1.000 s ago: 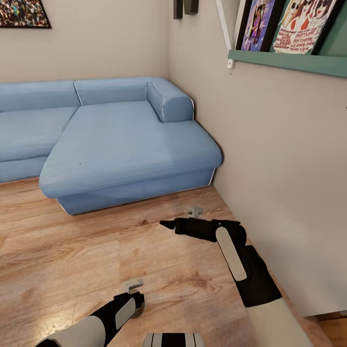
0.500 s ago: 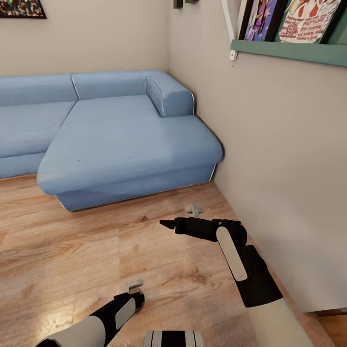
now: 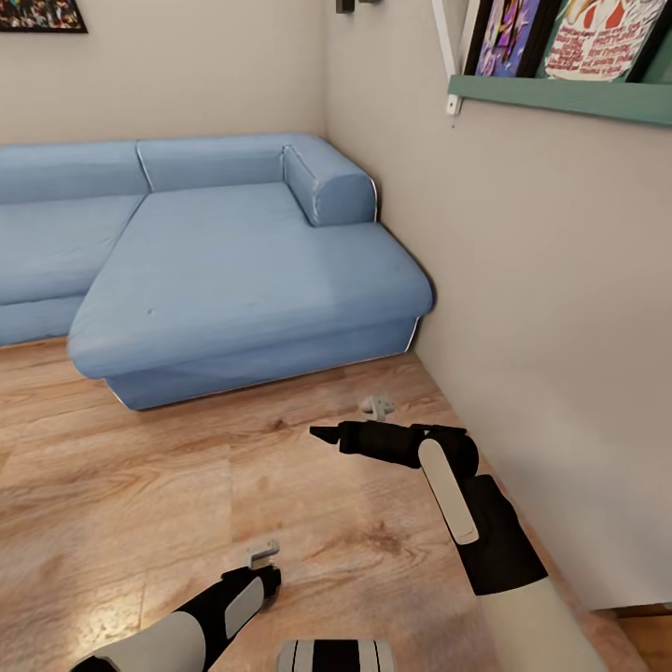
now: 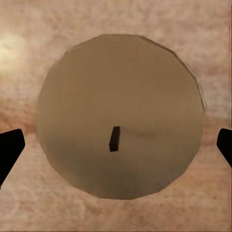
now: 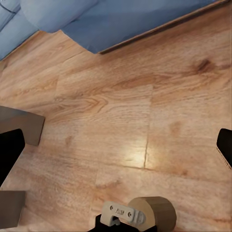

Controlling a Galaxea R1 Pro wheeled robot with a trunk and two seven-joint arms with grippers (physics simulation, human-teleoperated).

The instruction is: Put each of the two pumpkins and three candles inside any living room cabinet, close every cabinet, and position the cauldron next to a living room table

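Blue sofa [image 3: 233, 271] far left, filling the corner against a beige wall [image 3: 551, 308]; green shelf [image 3: 560, 98] with posters high on the right. Wood floor [image 3: 140, 485] near. Left pincer [image 4: 116, 140] low and near, pointed down over a candle [image 4: 118, 116], round cream top with dark wick, not gripped; fingertips wide at either side. Right pincer [image 3: 322, 434] reaching left above the floor, spread open, holding nothing.

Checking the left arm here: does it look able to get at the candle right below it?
Probably yes. The candle sits centred under the left gripper, its fingers spread wider than the candle on either side, with nothing in between. A straight descent looks free.
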